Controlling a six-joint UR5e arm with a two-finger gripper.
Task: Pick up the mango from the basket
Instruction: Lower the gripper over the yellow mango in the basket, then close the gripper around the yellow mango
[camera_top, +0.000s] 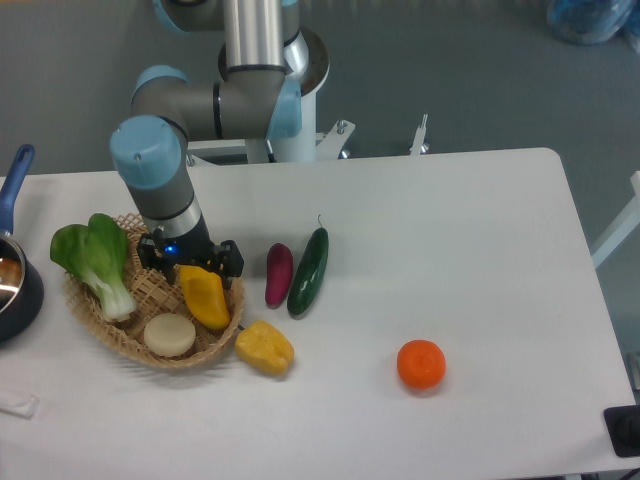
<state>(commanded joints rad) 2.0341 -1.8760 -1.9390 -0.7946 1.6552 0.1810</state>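
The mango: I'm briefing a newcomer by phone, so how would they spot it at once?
Find the shallow round woven wicker basket at the table's left. On its right side, under the gripper, lies the smooth elongated yellow-orange mango. Its basket neighbours are a leafy green bok choy and a pale round disc; the lumpy yellow pepper sits outside the rim.

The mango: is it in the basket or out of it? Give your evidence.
In. The mango lies inside the basket rim, beside the white round item, with the tool at its upper end.
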